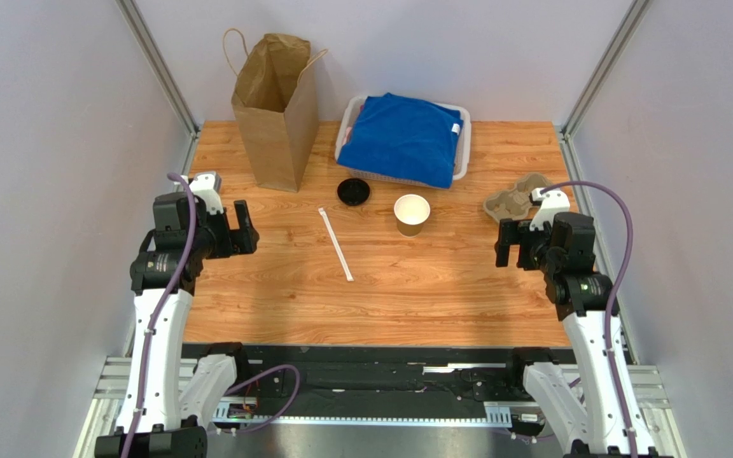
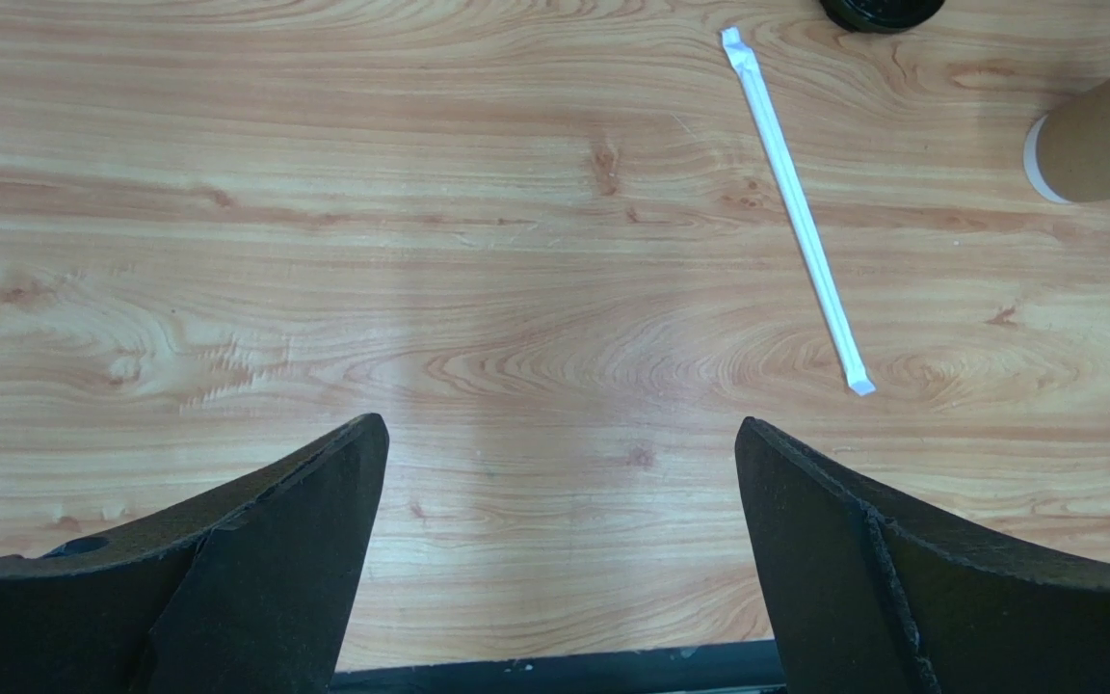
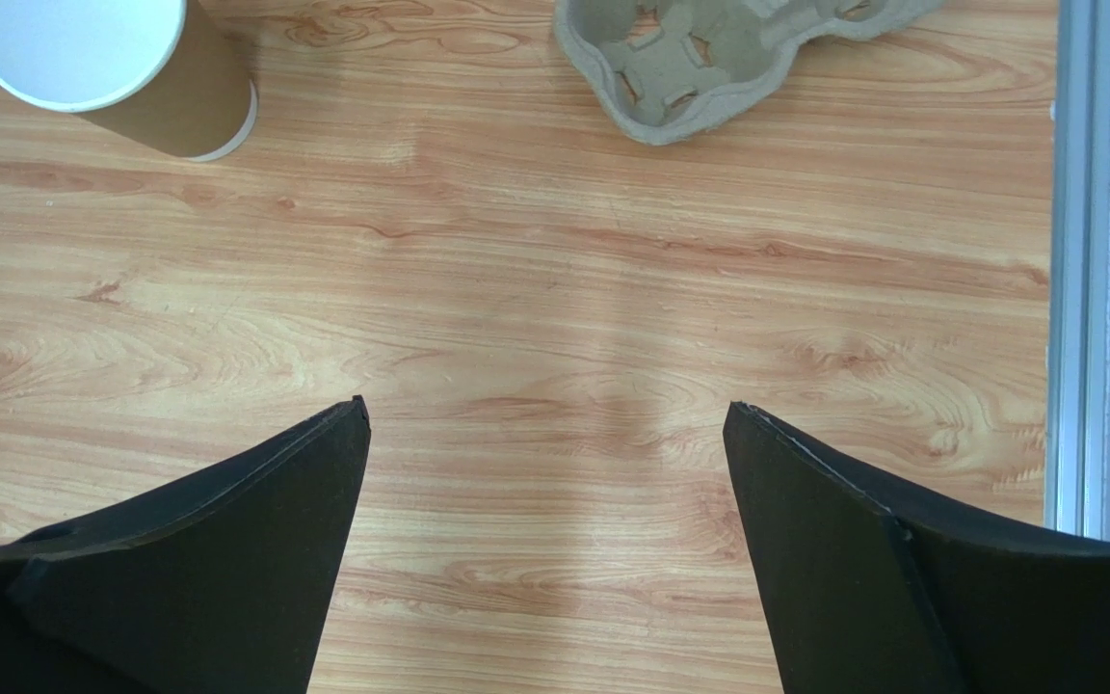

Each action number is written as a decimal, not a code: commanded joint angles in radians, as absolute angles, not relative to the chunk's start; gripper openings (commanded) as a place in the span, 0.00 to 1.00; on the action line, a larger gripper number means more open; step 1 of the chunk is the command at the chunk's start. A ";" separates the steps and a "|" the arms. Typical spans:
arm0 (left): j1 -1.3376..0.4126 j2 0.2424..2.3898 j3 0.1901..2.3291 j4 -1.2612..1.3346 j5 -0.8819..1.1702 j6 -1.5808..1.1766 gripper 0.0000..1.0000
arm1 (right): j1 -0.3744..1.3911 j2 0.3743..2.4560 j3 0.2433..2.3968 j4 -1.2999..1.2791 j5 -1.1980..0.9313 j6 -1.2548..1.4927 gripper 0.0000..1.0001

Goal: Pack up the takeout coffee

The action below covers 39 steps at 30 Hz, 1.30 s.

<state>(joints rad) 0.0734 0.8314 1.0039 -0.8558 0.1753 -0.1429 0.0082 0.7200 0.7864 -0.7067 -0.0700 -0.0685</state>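
Observation:
The kraft-brown paper cup stands upright and open in the middle of the table, white inside; it also shows in the right wrist view and at the edge of the left wrist view. Its black lid lies apart on the table, left of the cup, and its edge shows in the left wrist view. My left gripper is open and empty over the left side of the table. My right gripper is open and empty over the right side.
A tall brown paper bag stands open at the back left. A white basket with blue cloth sits at the back centre. A grey pulp cup carrier lies at the right. A white wrapped straw lies left of centre.

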 commanded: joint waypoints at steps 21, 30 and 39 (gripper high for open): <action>0.074 0.942 1.183 -0.896 0.259 -0.106 0.99 | 0.207 1.482 1.344 -0.652 -0.229 -0.201 0.79; 0.074 0.982 1.198 -0.902 0.294 -0.092 0.98 | 0.273 1.726 1.523 -0.681 -0.242 -0.143 0.62; 0.074 1.005 1.201 -0.913 0.295 -0.086 0.98 | 0.308 1.871 1.621 -0.695 -0.245 -0.118 0.54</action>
